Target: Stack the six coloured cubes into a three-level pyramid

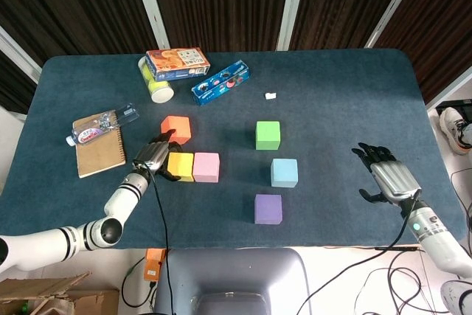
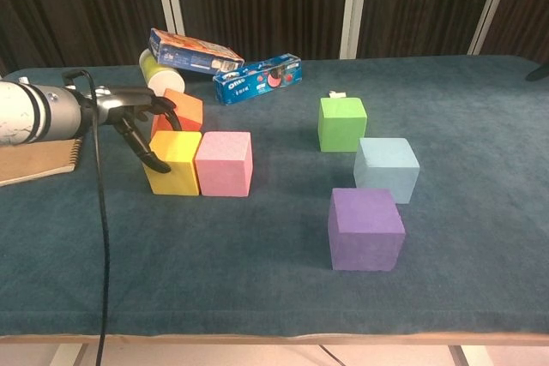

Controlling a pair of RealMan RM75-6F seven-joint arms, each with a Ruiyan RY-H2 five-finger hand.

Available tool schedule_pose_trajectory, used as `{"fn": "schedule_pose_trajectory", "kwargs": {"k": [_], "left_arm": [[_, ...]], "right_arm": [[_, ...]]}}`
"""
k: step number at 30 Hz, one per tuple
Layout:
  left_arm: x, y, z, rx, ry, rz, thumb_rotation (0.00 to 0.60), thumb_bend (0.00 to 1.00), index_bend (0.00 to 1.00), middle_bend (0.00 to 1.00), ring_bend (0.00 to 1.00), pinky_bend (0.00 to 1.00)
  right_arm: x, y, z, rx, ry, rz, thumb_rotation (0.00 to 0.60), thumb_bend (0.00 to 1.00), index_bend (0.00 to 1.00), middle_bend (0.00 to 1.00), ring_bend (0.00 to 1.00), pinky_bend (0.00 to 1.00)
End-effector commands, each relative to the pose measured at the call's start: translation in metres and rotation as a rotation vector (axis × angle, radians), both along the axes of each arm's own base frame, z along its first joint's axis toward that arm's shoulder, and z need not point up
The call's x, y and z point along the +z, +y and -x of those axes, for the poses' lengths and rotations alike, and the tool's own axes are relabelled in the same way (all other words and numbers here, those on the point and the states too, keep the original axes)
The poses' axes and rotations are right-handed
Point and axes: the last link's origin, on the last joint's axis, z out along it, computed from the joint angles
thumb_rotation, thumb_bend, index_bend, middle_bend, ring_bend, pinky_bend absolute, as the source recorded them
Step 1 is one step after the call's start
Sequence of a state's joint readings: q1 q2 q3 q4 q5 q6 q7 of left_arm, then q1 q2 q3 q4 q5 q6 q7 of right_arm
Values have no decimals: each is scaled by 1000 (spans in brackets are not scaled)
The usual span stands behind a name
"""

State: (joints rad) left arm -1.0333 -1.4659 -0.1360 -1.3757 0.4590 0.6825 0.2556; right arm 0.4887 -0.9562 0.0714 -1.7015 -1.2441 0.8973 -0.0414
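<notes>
Yellow cube (image 1: pixel 181 166) touching pink cube (image 1: pixel 206 167) on the blue desk (image 1: pixel 332 94), left hand (image 1: pixel 152 155) gripping the yellow cube's left side, orange cube (image 1: pixel 175 128) just behind, green cube (image 1: pixel 268 135), light-blue cube (image 1: pixel 284 172) and purple cube (image 1: pixel 268 209) apart to the right, right hand (image 1: pixel 387 177) released, fingers spread.

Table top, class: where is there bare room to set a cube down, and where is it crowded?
Free: the dark blue cloth table between the green cube and the open right hand, and the front strip before the purple cube. Crowded: the left hand beside the yellow cube, pink cube and orange cube.
</notes>
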Motion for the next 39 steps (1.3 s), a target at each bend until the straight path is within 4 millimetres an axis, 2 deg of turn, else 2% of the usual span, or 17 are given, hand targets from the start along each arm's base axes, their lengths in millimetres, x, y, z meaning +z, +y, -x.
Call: {"fn": "schedule_pose_trajectory", "kwargs": {"k": [1,12,22,29,33,39], "left_arm": [[0,-1,1,-1,2,4,600,102,436,33,0,84],[-4,2,1,2,-6,1,600,100,429,33,0,84],[-6,0,-1,-9,-6,15,600,93,333,33,0,84],[-3,0,-1,-13,-7,12,600,91,330,34,0,84],[6,-4,-4,-29,-9,10,600,90,330,33,0,84],[33,-20,-9,-74,-7,-19,600,90,330,33,0,84]], "right_arm": [[0,0,0,0,-2,1,600,252,0,0,0,0],[-1,-1,0,-3,1,-3,600,253,0,0,0,0],[1,-1,1,-5,0,0,600,253,0,0,0,0],[1,0,2,-6,-1,-1,600,253,0,0,0,0],[1,0,1,-4,-1,1,600,253,0,0,0,0],[1,1,0,-1,1,4,600,253,0,0,0,0]]}}
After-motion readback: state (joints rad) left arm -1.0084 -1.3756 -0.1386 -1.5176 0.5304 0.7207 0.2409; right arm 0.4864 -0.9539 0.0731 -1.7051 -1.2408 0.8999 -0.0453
